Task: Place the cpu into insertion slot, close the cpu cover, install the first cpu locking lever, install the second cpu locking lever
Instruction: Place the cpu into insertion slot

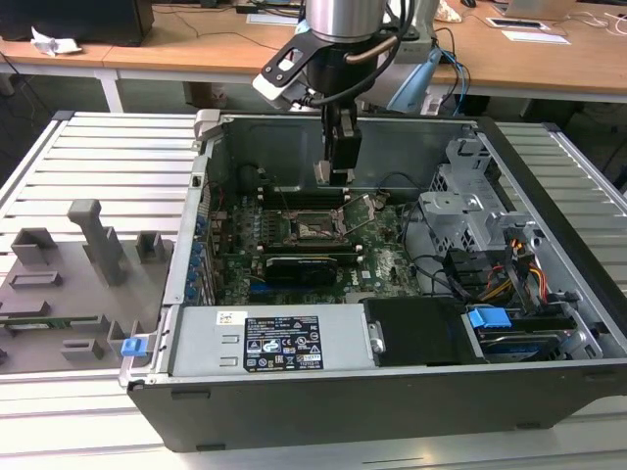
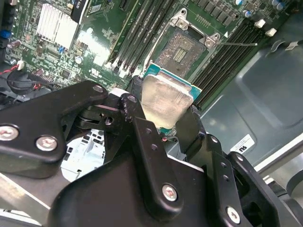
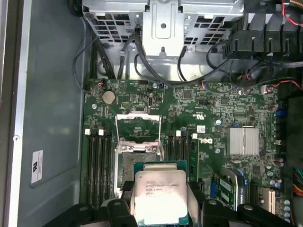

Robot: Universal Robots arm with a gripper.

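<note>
Gripper status: the black two-finger gripper [image 2: 163, 108] is clamped on the cpu [image 2: 165, 100], a small flat square chip with a dull silver-beige metal top on a green-edged base. We see a black finger [image 2: 136, 92] against each of two opposite edges. Chip is carried in the air, not seated. In the exterior view the gripper [image 1: 336, 174] hangs inside the open dark grey computer case [image 1: 323, 411], above the green motherboard [image 1: 387, 264] and near its socket. Insertion slot [image 2: 182, 49], a small square black socket with a dark pin field and silver metal rim, lies bare with nothing in it. In the first wrist view the cpu [image 3: 158, 196] overlaps one edge of the slot [image 3: 128, 163], and the rest of the pin field shows. We note the cpu cover [image 3: 137, 115], a thin square silver-grey metal frame plate with a large window, swung open off the socket on the side toward the perforated silver drive cage [image 3: 161, 28]. Long narrow black memory slots [image 3: 97, 161] flank the socket on both sides. A thin silver rod [image 2: 239, 44] runs from one socket corner out over the memory slots; we cannot tell how it is latched. A silver finned heatsink [image 3: 244, 141] sits on the board well apart from the socket. Case rests on a pale grey slatted table [image 1: 108, 147].
</note>
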